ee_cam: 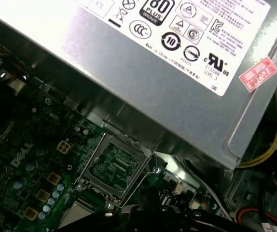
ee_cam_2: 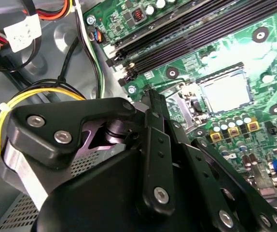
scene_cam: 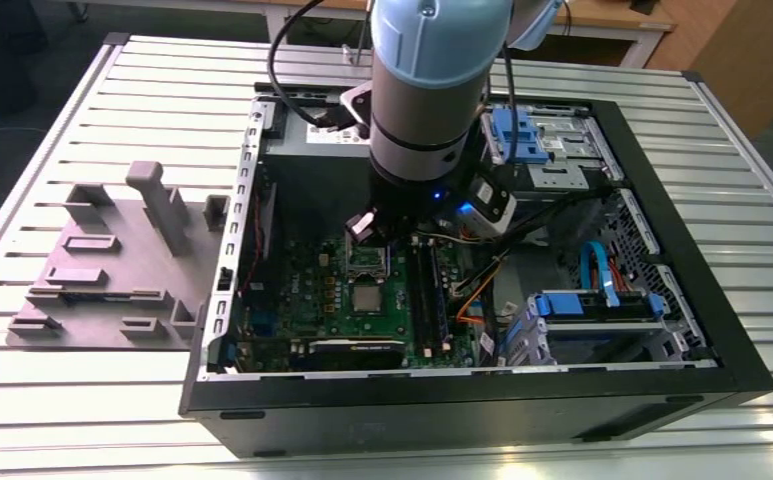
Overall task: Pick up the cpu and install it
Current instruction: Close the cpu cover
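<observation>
The pincer [scene_cam: 363, 232] hangs low inside the open computer case [scene_cam: 493, 388], right above the socket's opened metal frame [ee_cam: 113, 166], and it is closed. The cpu [ee_cam_2: 225, 92] lies flat in the socket on the green motherboard [scene_cam: 313, 300], just beside that frame, on the pincer's side away from the power supply [ee_cam: 143, 82]. It looks light, thin and stiff, with a smooth top likely to slip and a delicate underside, so two opposite edges of the pale rim seem the safe hold.
</observation>
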`<state>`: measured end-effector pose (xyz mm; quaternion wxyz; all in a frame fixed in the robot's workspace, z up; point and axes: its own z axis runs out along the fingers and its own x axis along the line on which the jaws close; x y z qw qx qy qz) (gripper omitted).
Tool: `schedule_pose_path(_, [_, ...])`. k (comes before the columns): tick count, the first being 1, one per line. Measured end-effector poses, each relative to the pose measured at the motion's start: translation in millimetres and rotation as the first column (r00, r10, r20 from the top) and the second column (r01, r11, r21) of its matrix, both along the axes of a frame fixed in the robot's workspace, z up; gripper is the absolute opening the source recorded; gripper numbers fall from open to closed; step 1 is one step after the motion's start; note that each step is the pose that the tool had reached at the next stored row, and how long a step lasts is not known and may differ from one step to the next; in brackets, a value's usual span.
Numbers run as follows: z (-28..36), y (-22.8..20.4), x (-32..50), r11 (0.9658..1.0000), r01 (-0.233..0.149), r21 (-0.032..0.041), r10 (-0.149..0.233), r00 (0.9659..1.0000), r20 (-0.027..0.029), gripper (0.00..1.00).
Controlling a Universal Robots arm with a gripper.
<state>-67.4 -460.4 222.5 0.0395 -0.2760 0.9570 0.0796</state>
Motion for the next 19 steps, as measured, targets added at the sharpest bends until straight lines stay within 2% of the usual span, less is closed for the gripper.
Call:
schedule_pose_path(7, [-6.0,8.5,0.1,1.0000,-0.002,0.0011,0.002,1.0000,0.0000,0.10])
schedule_pose_path(16, [-14.9,13.3,0.1,1.0000,-0.002,0.0048,0.002,1.0000,0.0000,0.10])
schedule_pose_path(19, [-16.4,14.5,0.1,1.0000,-0.002,0.0083,0.002,1.0000,0.0001,0.10])
